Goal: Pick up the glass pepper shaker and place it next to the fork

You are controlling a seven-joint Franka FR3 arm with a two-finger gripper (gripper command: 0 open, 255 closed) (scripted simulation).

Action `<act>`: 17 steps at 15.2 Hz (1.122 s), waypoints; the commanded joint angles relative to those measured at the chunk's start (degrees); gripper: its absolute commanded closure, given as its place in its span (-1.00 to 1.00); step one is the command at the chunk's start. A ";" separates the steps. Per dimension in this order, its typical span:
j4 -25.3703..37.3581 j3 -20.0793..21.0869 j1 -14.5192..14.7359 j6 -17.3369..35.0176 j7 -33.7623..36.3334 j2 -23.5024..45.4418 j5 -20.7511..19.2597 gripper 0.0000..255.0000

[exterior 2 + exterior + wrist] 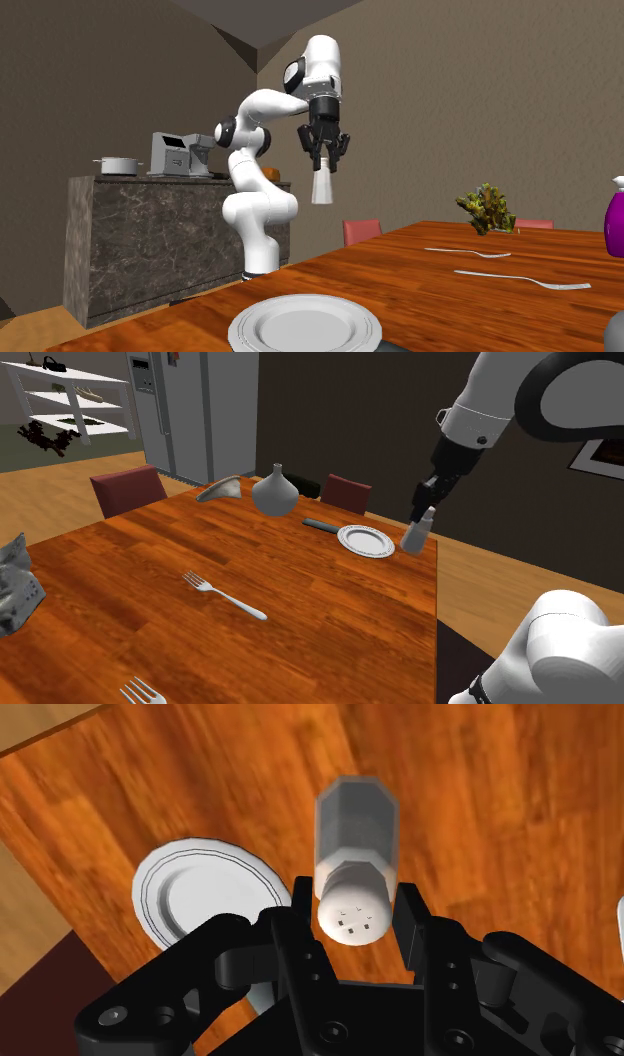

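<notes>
Fingers of gripper (325, 165) clamped on pepper shaker (322, 188), off table: carry step. Nxt: swing to fork (225, 595), shoulder view's lower centre, set beside.

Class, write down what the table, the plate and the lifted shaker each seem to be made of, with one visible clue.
Table: wood with a glossy finish; reddish-brown grain streaks with a sheen.
Plate: likely ceramic, though only plain smooth white with a ringed rim shows.
Shaker: flat grey faceted body, white holed cap; material unclear.
</notes>
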 commanded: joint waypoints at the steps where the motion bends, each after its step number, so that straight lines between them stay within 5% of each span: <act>1: 1.71 -0.03 -0.06 -1.28 -0.11 0.43 -0.04 1.00; 17: 12.76 20.32 3.20 -1.21 20.54 11.56 9.28 1.00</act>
